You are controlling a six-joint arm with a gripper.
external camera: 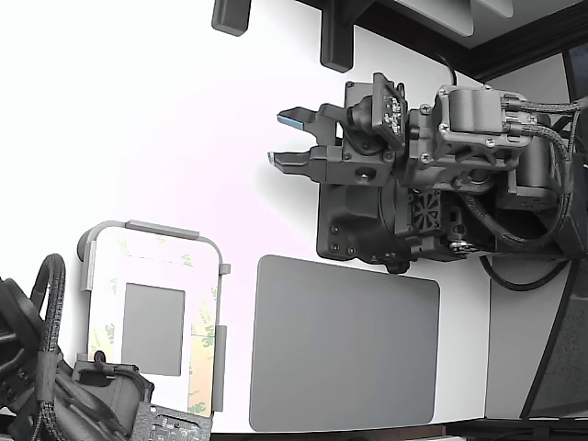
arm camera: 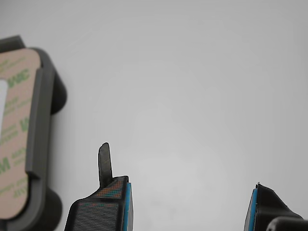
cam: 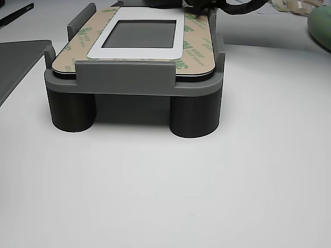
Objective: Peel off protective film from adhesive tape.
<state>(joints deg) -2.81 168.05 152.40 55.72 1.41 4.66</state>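
A: Quick pass. Where do we put the gripper (external camera: 287,138)?

B: Over bare white table (external camera: 138,110), well apart from the fixture. Jaws spread, nothing between them; the wrist view shows only table in the gap.

A: And the protective film (cam: 199,49)?

B: On the plate (cam: 139,52) in the grey holder (cam: 124,82). We see tan liner with green logos along the plate's edges, lying flat, with no lifted corner that we can make out. The adhesive tape itself we can't see, presumably under the liner.

A: The exterior view is washed out, though.

B: Yes, but the liner shows down the plate's right edge in that view, and faintly along the top. The wrist view catches a tan strip at the holder's end too.

A: So progress?

B: We'd judge it not started, or at a gap between strips. Liner covers every edge we can check. Left: approach, catch an edge, peel.

A: Second arm (external camera: 55,386) low at the exterior view's left?

B: It sits beside the holder; we can't tell its grip.
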